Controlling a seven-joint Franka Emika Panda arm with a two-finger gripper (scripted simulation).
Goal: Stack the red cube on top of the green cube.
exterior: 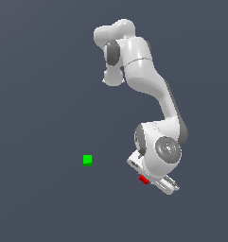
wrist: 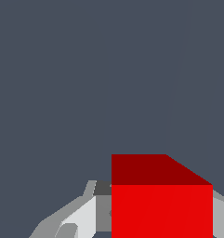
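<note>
Gripper [exterior: 148,180] sits low on the exterior view's right, tucked under the white Panda arm [exterior: 148,78], and its fingers [wrist: 81,218] close narrowly around the red cube [exterior: 144,179], one pale finger showing on each side of the block in the wrist view. Count check: one red cube, one green cube [exterior: 87,160], one arm, one gripper, and that is the whole scene against a plain dark grey floor [exterior: 39,94].

Red cube [wrist: 161,204] fills the lower part of the wrist picture, its bright front face cut off by the frame edge, its darker top face slanting away. From outside, only a small red sliver peeks out beneath the hand, the rest hidden by the gripper body and the big round wrist joint. The fingertips themselves cannot be made out in the exterior view, too small and covered. Whether the cube rests on the floor or hangs clear of it is hard to say from either angle.

Green cube lies alone on the floor, well apart from the gripper, off toward the exterior view's left and slightly higher in that picture. It does not show in the wrist view, and nothing touches it
</note>
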